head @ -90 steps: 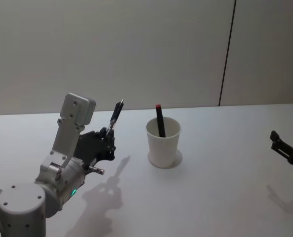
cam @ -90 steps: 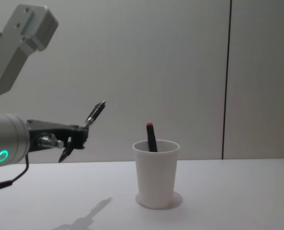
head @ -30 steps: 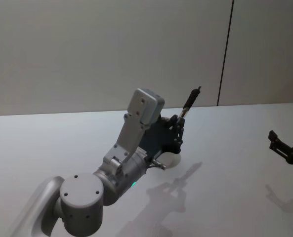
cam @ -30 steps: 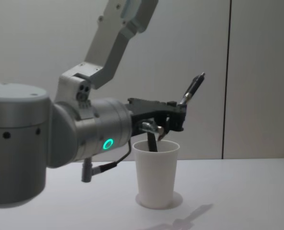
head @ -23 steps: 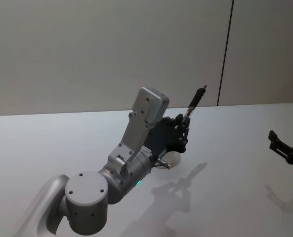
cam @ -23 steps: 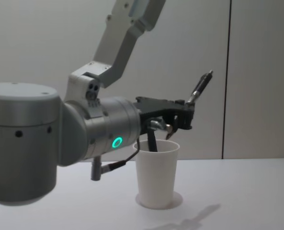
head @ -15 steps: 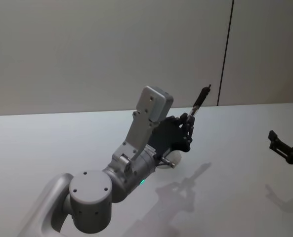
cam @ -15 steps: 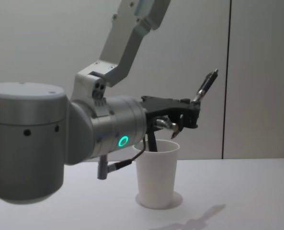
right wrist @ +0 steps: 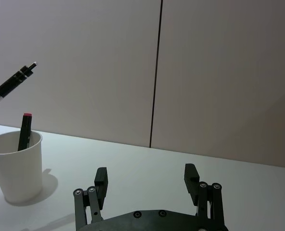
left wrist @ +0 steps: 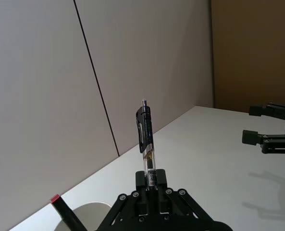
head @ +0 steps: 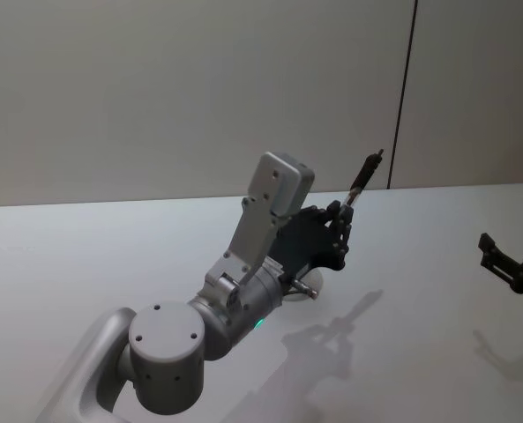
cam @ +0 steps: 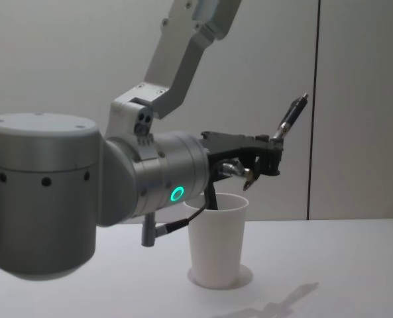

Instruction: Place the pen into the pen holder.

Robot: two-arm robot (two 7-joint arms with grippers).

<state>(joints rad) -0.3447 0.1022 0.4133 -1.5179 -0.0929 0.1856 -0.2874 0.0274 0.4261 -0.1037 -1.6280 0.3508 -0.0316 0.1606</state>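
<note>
Head view: left gripper (head: 339, 231) clamps the pen (head: 364, 181) by its lower end, shaft slanting up toward the far right corner of the worktop (head: 111, 238). Right gripper (head: 508, 264) is parked at the right edge.
Left wrist view: pen runs straight out along the gripper's axis.
Right wrist view: that gripper stands spread, holding nothing.
Chest view: pen holder (cam: 217, 242), mid-worktop, sits below and left of the held end. You likely need to shift left and tip the pen upright.

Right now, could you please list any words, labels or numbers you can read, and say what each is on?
No text can be read.
On the pen, held by the left gripper above the cup: a dark mark on the barrel, too small to read.
On the cup: plain white, no print.
On the right gripper, parked at the right: no print.
</note>
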